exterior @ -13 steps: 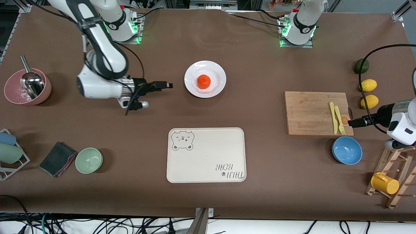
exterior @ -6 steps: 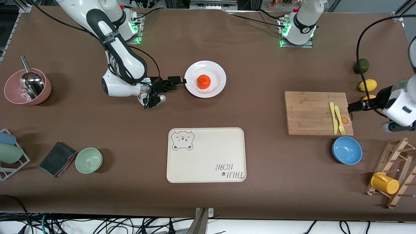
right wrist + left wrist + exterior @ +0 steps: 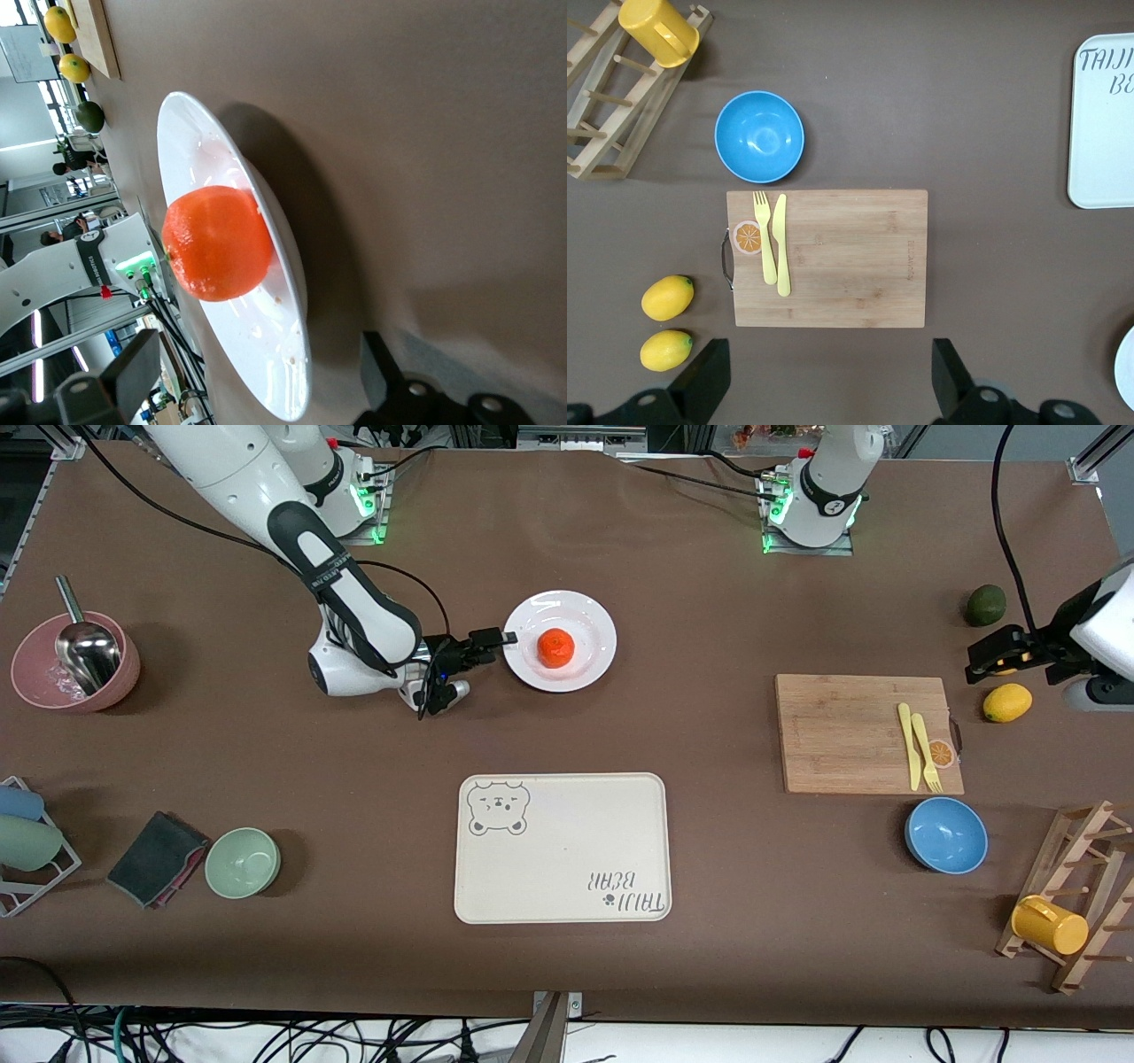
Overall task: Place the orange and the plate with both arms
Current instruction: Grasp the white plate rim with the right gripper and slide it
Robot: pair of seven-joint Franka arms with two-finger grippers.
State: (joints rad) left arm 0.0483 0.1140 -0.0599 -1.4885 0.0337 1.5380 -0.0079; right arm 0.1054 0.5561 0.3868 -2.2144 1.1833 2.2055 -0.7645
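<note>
The orange (image 3: 555,647) lies on the white plate (image 3: 585,615) in the middle of the table, farther from the front camera than the cream tray. My right gripper (image 3: 507,638) is low at the plate's rim on the right arm's side, open, with the rim between its fingers. In the right wrist view the orange (image 3: 217,241) and plate (image 3: 199,155) fill the middle, and the right gripper (image 3: 257,394) straddles the rim. My left gripper (image 3: 982,657) is open and empty, up in the air over the lemons at the left arm's end. It shows wide open in the left wrist view (image 3: 826,390).
The cream bear tray (image 3: 563,848) lies nearer the front camera. A cutting board (image 3: 850,731) with yellow knife and fork, a blue bowl (image 3: 945,834), two lemons (image 3: 1007,701), a lime (image 3: 985,605) and a cup rack (image 3: 1076,903) sit at the left arm's end. Pink (image 3: 35,682) and green (image 3: 243,861) bowls sit at the right arm's end.
My right gripper has moved toward the plate and reached its rim. My left gripper has moved from the cutting board's edge away from the front camera to over the lemons.
</note>
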